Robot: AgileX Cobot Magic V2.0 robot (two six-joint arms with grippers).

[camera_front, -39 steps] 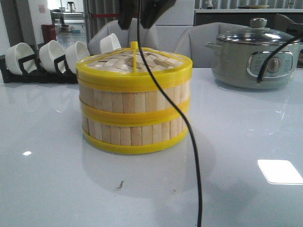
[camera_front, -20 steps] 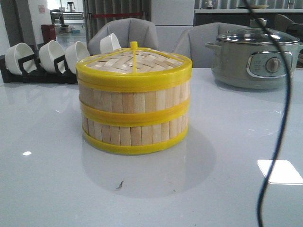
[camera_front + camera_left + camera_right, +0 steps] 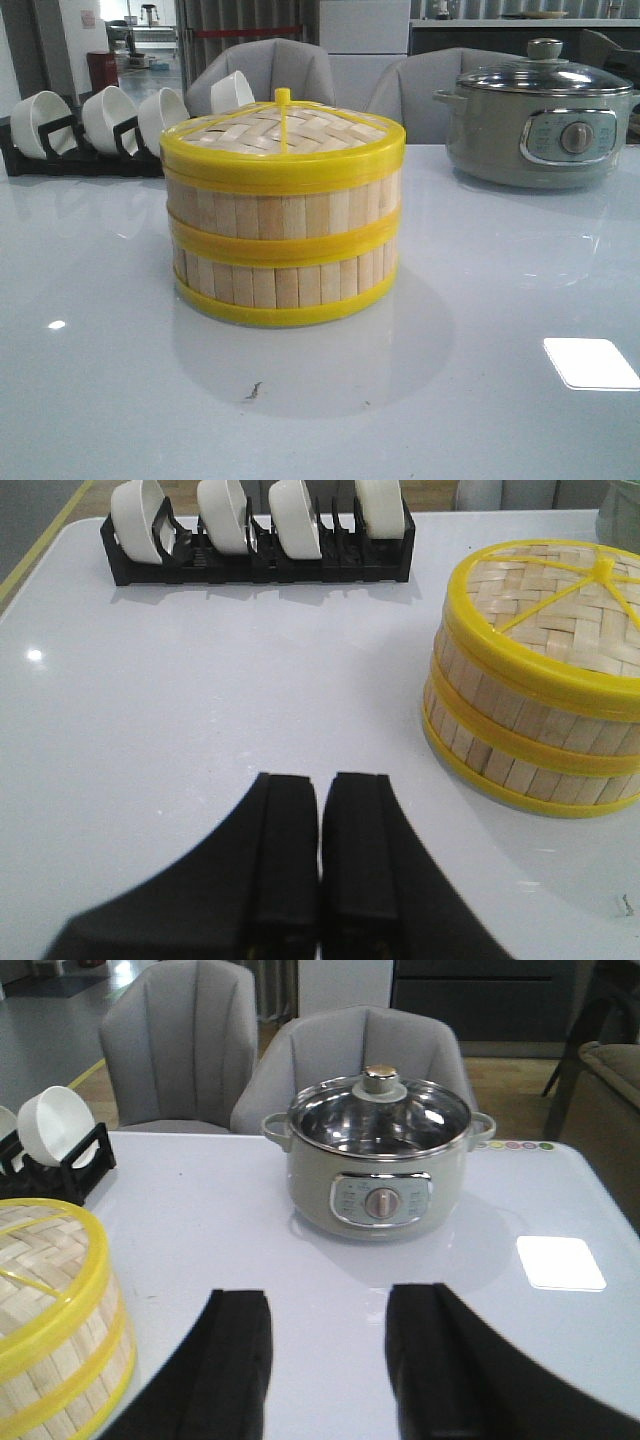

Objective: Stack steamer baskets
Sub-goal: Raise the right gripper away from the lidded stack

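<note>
Matte black fingers [image 3: 285, 870], broad, curved outer edges, flat squared tips.

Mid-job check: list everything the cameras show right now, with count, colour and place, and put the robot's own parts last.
steamer baskets: two, pale bamboo slats with yellow rims, stacked at table centre
lid: one, woven bamboo with yellow rim and knob, on top of the stack
bowls: four in view, white, standing in the rack at the far left
rack: one, black, far left of the table
electric pot: one, grey-green with glass lid, far right
chairs: two, grey, behind the table
table: one, glossy white
left gripper: black, fingers together, holding nothing, left of the stack
right gripper: black, fingers apart, empty, facing the pot
</note>
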